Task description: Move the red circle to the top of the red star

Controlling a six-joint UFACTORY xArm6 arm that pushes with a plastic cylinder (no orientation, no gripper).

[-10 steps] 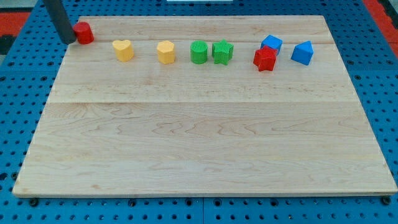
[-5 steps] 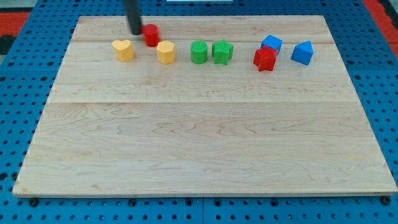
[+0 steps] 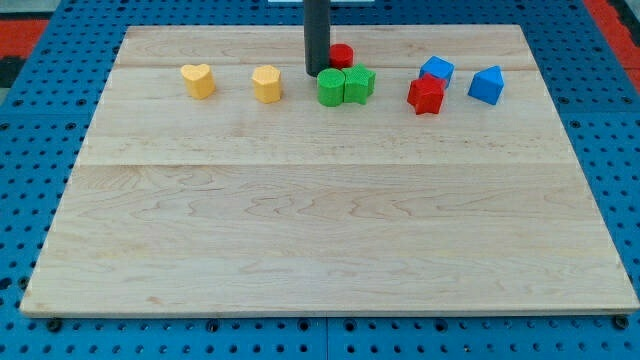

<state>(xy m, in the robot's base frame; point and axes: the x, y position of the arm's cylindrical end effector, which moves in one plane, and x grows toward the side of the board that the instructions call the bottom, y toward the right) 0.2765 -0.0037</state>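
The red circle (image 3: 341, 55) lies near the board's top edge, just above the two green blocks. The red star (image 3: 426, 94) sits further to the view's right, touching a blue block (image 3: 436, 70) above it. My tip (image 3: 316, 72) stands just left of the red circle, close to or touching it, and directly above-left of the green circle (image 3: 331, 87). The green star (image 3: 359, 84) touches the green circle on its right.
A yellow heart (image 3: 199, 80) and a yellow block (image 3: 267, 83) lie to the view's left of my tip. A second blue block (image 3: 486, 85) sits right of the red star. The wooden board (image 3: 320, 220) rests on a blue pegboard.
My tip has swept from the view's left to the right along the top row, pushing the red circle past the yellow blocks. The green circle has shifted right against the green star.
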